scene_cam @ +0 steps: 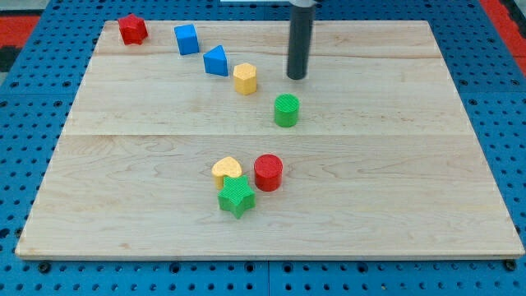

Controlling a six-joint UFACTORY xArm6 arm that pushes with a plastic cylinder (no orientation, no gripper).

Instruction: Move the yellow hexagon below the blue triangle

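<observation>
One yellow hexagon (245, 78) left of my tip (297, 77), apart, beside blue triangle (216, 61)

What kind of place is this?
Probably a robotics lab bench: a wooden board on blue perforated matting, small coloured blocks like the yellow hexagon, and my tip beside it.

Yellow hexagon (245, 78) just R of blue triangle (216, 61), btwn it & my tip (297, 77), near view's top
</observation>
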